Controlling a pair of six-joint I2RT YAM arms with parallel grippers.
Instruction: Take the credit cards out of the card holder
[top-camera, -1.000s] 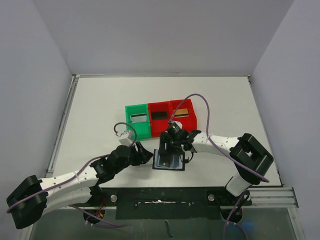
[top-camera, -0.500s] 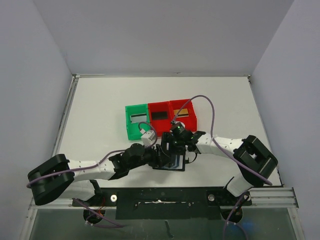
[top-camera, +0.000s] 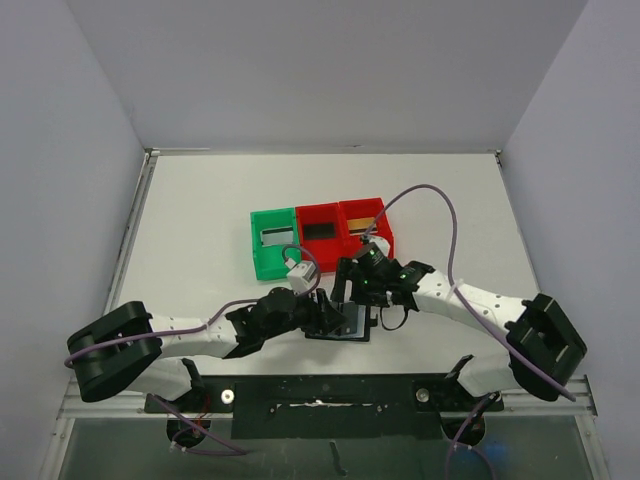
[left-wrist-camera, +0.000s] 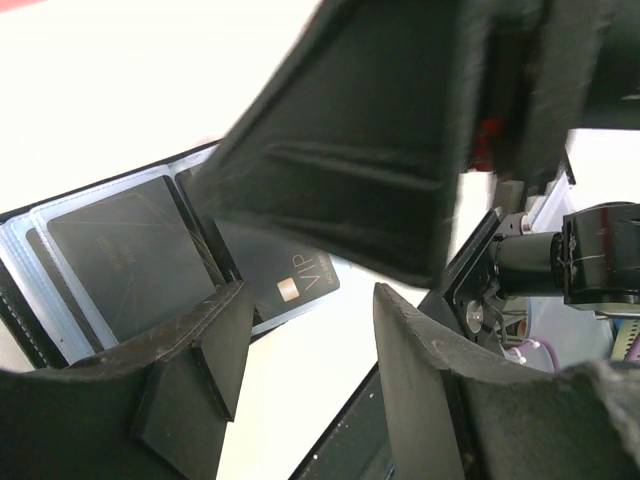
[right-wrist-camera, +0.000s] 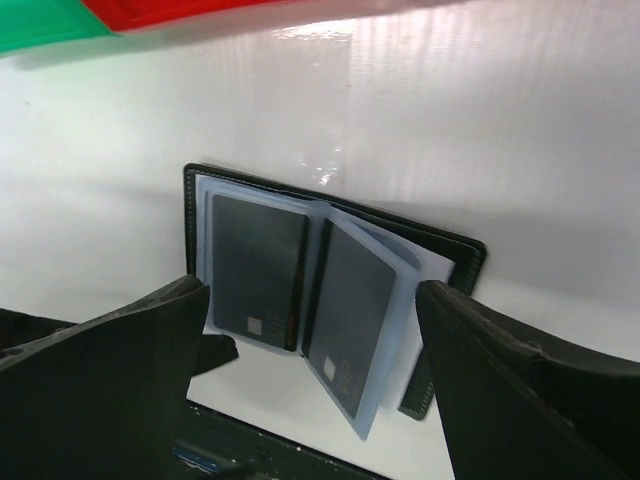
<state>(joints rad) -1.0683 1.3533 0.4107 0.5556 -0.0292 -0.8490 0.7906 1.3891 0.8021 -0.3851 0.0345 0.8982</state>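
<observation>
Bench (top-camera: 200, 250), near edge: card holder (right-wrist-camera: 400, 262) lying open, two dark cards (right-wrist-camera: 258, 270) in its pockets. Left claw (left-wrist-camera: 300, 340) spread at its left edge. Right claw (right-wrist-camera: 310, 370) spread wide above it. Behind: green bin (top-camera: 262, 262) and two red bins (top-camera: 318, 252), each holding a card (top-camera: 318, 231).

Only "VIP" is legible, printed on a dark credit card (left-wrist-camera: 285, 278).

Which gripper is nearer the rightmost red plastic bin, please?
Right. The right gripper hovers in front of that bin; the left gripper is farther, at the black bifold card holder.
</observation>
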